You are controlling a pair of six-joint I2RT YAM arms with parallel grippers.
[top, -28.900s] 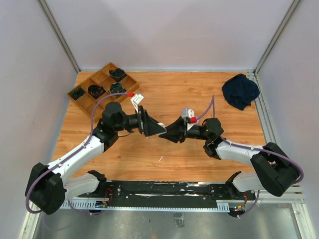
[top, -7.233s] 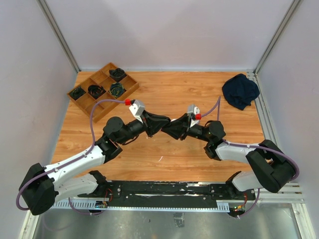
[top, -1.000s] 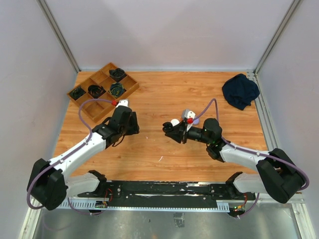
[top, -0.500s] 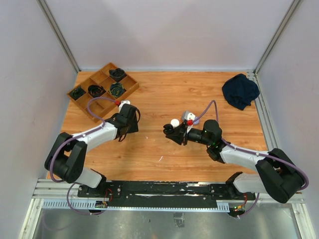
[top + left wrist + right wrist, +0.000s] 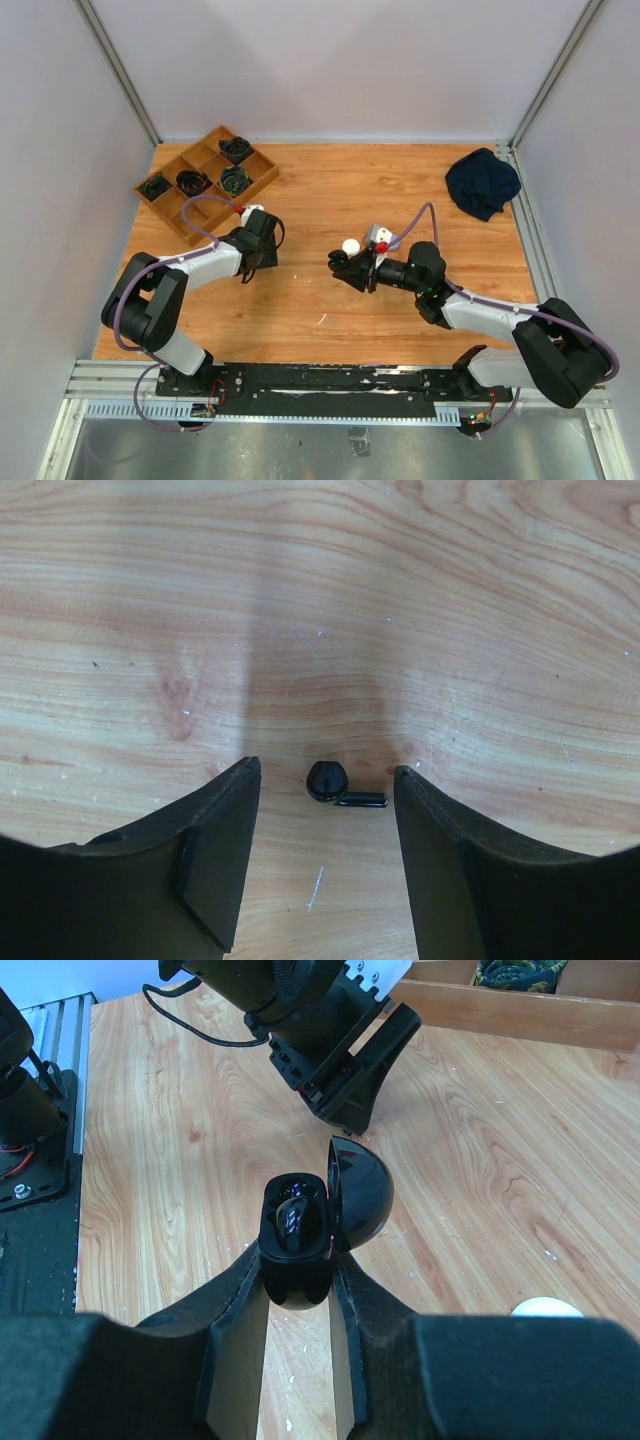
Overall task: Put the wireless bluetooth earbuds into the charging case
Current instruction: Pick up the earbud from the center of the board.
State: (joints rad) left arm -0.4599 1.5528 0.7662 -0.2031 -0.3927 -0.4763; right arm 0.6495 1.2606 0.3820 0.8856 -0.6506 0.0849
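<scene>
Earbud [image 5: 328, 780]: a small glossy black piece with a rounded, bean-like head and a thin straight stem. It lies flat on the pale, streaky wood-grain desk [image 5: 320, 600]. In the left wrist view its long axis runs sideways, head to the left and stem pointing right. It sits left of the desk's middle, about halfway between the near and far edges.

The left gripper [image 5: 325, 770] points down over it, its matte black wedge-shaped fingers spread apart. The earbud is in the gap between them, touching neither.

The right gripper [image 5: 300, 1272] is clamped on the case [image 5: 297, 1222], a smooth shiny black oval shell held above the middle of the desk. Its domed lid [image 5: 362, 1192] is swung open to one side and its hollow faces the wrist camera. Something dark with a bluish glint sits inside, but what it is cannot be told.

A compartmented wooden tray [image 5: 205, 170] holding dark coils sits at the far left corner. A crumpled dark blue cloth [image 5: 482, 182] lies near the far right corner.
</scene>
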